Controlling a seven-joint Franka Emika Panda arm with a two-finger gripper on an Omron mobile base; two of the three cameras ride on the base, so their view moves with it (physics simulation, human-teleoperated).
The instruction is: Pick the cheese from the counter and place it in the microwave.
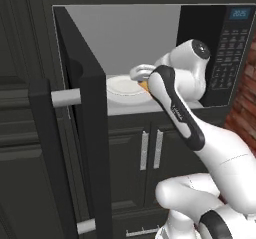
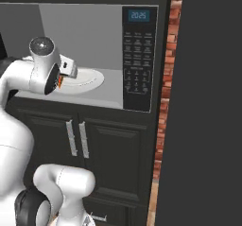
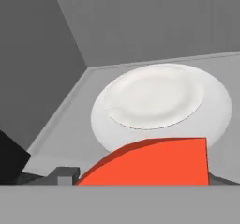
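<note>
Left base view, arm: the white arm reaches up and forward, and the gripper (image 1: 141, 81) pokes into the open microwave (image 1: 210, 53), right at the edge of the round white plate (image 1: 122, 88).
Left base view, cheese: a little orange bit of the cheese (image 1: 144, 85) shows beside the hand.
Right base view, hand: the wrist bends sideways, and the hand hangs over the near rim of the plate.
Right base view, fingers: I cannot tell how far apart they are.
Hand view, cheese: the red rind (image 3: 154, 164) sits low between the fingers, so they seem closed on it (a guess).
Cheese feel: likely light, small and a bit soft, so squeeze the flat sides gently.
</note>
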